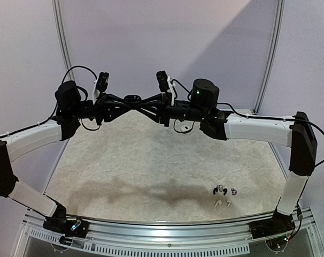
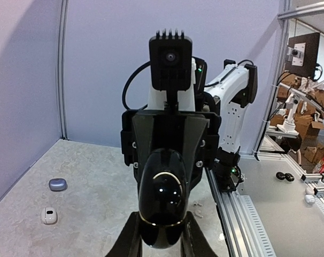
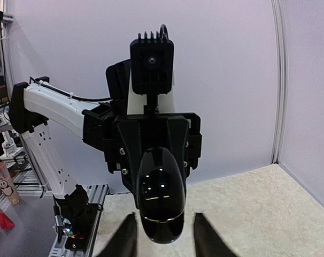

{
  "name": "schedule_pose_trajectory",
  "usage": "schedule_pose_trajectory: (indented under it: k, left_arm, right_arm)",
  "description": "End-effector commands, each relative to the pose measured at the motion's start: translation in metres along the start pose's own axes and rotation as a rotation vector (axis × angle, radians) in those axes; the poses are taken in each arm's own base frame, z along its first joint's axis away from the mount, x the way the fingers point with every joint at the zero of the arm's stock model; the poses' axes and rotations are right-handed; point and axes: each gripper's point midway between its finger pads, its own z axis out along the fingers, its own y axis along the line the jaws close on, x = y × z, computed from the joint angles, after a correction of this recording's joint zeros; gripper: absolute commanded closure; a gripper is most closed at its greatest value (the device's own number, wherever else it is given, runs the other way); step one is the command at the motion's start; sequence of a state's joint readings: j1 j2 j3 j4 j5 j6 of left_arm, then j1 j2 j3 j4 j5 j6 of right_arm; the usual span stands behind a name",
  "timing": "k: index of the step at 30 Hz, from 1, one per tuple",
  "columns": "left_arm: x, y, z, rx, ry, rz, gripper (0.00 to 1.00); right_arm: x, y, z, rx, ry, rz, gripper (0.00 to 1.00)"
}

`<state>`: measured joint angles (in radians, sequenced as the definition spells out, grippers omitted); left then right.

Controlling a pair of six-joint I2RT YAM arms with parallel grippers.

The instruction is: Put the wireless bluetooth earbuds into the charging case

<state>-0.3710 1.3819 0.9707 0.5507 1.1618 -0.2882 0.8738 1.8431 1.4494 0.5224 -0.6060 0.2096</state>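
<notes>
Both arms are built alike: the left arm (image 1: 32, 138) and the right arm (image 1: 257, 128) have smooth white tube links joined by chunky matt black joint blocks. Thin black cables (image 1: 81, 68) curl out beside the wrists. A round black motor drum (image 1: 205, 91) on the right one carries a small green light (image 1: 197, 97). The left gripper (image 1: 129, 100) and the right gripper (image 1: 137, 100) are wedge-shaped black shells dotted with small silver screws (image 2: 134, 144). Each is topped by a boxy black camera (image 2: 170, 55) with a finned upper edge.
</notes>
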Motion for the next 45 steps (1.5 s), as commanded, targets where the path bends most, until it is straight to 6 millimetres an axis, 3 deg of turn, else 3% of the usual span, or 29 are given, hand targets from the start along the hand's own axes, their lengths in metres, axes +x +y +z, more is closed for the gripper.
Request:
schedule_pose_trajectory:
  k: [1,3,7,16,21,26,34,36,41,45]
  left_arm:
    - [-0.002,0.0,0.003,-0.019,0.012,0.041,1.0]
    - [0.01,0.002,0.002,-0.036,0.058,0.06,1.0]
    - [0.023,0.002,0.001,-0.069,0.124,0.182,1.0]
    - [0.035,-0.006,0.0,-0.047,0.173,0.242,1.0]
    - [0.049,-0.01,-0.002,-0.033,0.222,0.288,1.0]
    - [0.055,-0.011,-0.002,-0.023,0.235,0.315,1.0]
    - [0.059,-0.011,-0.003,-0.025,0.237,0.309,1.0]
    - [0.061,-0.008,-0.003,-0.038,0.231,0.266,1.0]
    - [0.064,0.021,-0.001,-0.206,0.143,0.145,1.0]
    - [0.078,0.026,0.001,-0.231,0.116,0.09,1.0]
  right_arm:
    - [0.02,-0.024,0.0,0.111,0.08,0.03,0.46]
    - [0.02,-0.025,-0.002,0.126,0.11,0.009,0.35]
    - [0.014,-0.028,0.0,0.141,0.129,-0.022,0.33]
    - [0.03,-0.045,0.009,0.177,0.174,-0.015,0.43]
    - [0.027,-0.054,0.007,0.209,0.177,-0.01,0.53]
    - [0.029,-0.061,0.004,0.229,0.185,0.008,0.55]
    - [0.052,-0.068,0.003,0.241,0.228,0.057,0.54]
    - [0.052,-0.068,0.004,0.241,0.239,0.071,0.53]
    - [0.05,-0.069,0.006,0.237,0.276,0.103,0.43]
    - [0.036,-0.066,0.004,0.226,0.271,0.151,0.37]
